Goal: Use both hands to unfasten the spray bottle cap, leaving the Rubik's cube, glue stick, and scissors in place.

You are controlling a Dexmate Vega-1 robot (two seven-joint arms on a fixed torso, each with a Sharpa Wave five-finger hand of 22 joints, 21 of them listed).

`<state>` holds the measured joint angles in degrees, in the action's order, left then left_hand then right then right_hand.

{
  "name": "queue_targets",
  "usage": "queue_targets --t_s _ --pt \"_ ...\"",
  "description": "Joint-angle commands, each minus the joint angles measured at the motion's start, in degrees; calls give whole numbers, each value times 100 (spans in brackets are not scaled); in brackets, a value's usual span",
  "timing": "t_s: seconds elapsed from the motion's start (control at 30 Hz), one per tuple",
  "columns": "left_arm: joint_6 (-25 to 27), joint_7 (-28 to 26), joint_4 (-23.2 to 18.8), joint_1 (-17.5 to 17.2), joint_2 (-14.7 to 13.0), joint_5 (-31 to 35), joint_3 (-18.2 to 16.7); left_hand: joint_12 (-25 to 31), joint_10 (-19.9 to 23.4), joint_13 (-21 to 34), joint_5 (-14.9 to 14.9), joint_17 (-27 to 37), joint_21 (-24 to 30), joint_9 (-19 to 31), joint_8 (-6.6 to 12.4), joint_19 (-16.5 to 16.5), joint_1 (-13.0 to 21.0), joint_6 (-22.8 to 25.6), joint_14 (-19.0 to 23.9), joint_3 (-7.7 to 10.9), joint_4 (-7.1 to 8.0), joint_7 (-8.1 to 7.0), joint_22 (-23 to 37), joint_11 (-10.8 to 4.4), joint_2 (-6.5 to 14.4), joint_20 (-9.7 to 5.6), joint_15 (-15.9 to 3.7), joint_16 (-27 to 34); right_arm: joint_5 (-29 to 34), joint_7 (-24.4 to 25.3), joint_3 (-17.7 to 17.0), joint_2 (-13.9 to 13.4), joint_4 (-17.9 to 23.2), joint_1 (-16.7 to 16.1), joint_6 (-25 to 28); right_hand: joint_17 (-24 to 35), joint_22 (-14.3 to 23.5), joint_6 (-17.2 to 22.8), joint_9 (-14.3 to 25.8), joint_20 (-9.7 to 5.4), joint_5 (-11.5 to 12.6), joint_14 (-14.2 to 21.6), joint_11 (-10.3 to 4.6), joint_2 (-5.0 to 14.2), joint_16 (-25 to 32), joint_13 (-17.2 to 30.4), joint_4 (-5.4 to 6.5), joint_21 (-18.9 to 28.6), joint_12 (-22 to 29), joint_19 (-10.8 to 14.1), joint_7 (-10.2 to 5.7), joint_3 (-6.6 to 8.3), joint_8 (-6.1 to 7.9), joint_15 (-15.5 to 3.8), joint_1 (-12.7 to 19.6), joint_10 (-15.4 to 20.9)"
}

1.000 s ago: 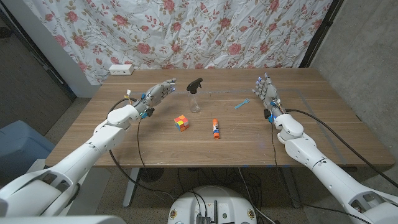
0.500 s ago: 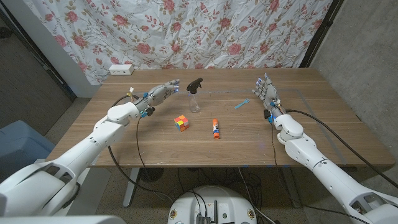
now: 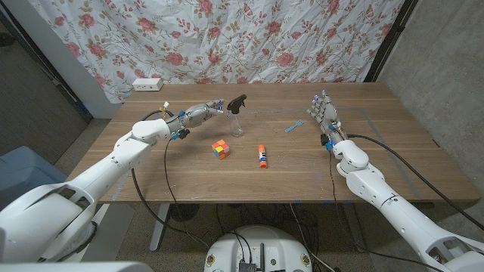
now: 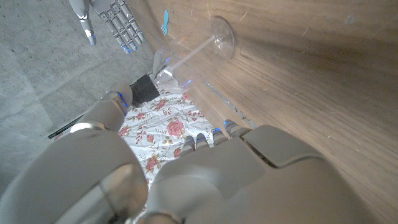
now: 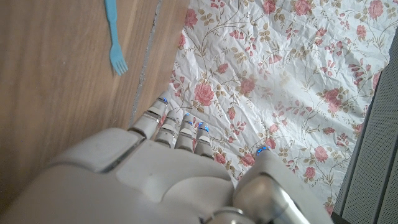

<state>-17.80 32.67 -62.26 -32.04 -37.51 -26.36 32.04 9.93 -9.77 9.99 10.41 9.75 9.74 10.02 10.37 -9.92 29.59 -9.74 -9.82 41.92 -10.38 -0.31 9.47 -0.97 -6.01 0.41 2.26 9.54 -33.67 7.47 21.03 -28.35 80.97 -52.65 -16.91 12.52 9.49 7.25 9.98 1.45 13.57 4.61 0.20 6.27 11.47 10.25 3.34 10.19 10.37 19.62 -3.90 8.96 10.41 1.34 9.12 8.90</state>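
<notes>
Right now, nearest the robot on the desk (image 3: 189, 181), the glue stick (image 3: 262, 156) and the Rubik's cube (image 3: 220, 149) lie side by side with a gap between them, and neither is touched by anything. Just beyond them stands the spray bottle (image 3: 237, 121), clear-bodied and upright near the middle of the desk, its black cap (image 3: 239, 102) on top and, by the look of it, not yet loosened. The left hand (image 3: 198, 113) reaches in from the bottle's left with fingers apart and holding nothing, fingertips close beside the trigger head; whether they touch it cannot be told. Over on the far right, the right hand (image 3: 323, 110) stands with its fingers spread and pointing away, empty, well apart from the bottle. A small blue piece (image 3: 293, 126), a fork, lies between that hand and the bottle. At the desk's far left corner sits a white power strip (image 3: 147, 83). The step in hand looks like the approach. Next, one hand needs to wrap the body firmly while the other comes across to the cap and twists, steering clear of the blue piece.
</notes>
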Motion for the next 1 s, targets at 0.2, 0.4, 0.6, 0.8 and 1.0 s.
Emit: queue_targets --t_s 0.2,0.4,0.6,0.8,1.0 --pt "-52 105 123 215 28 429 292 7 -1129 33 13 13 -19 15 3 -1179 117 -892 -1288 32 -11 -27 11 90 -39 78 84 19 42 114 -31 -45 191 -144 -4 18 6 -13 25 20 41 19 28 16 23 23 33 28 37 -35 -10 6 24 21 -58 15" --pt "-111 93 157 198 96 487 358 24 -1158 33 17 14 -19 16 35 -1294 133 -897 -1315 25 -10 -64 13 86 -60 108 70 34 43 126 -53 -66 268 -222 -46 17 5 -25 25 21 45 14 23 15 25 23 42 30 37 -40 -14 5 22 28 -80 11" --pt "-198 -175 97 107 142 613 377 94 -1014 31 25 13 42 17 131 -1240 156 -725 -1177 13 -9 -83 15 27 -93 104 12 97 31 129 -89 -93 328 -309 -98 15 5 -27 25 24 49 13 22 15 25 23 45 31 36 -42 -10 7 22 36 -89 6" --pt "-296 -415 112 52 204 719 388 147 -832 27 45 10 100 19 251 -1105 201 -434 -974 -7 -11 -62 14 -1 -146 90 -73 145 25 146 -135 -141 410 -401 -128 11 5 -22 25 28 53 8 23 16 24 23 46 31 37 -45 -10 11 26 35 -95 3" --pt "-376 -604 225 54 311 823 427 173 -707 27 55 8 133 20 283 -975 235 -341 -815 -17 -12 -38 12 -29 -169 60 -101 174 -6 140 -178 -172 467 -496 -168 7 5 -23 25 29 57 9 23 15 25 23 45 33 37 -47 -6 15 27 34 -99 1"
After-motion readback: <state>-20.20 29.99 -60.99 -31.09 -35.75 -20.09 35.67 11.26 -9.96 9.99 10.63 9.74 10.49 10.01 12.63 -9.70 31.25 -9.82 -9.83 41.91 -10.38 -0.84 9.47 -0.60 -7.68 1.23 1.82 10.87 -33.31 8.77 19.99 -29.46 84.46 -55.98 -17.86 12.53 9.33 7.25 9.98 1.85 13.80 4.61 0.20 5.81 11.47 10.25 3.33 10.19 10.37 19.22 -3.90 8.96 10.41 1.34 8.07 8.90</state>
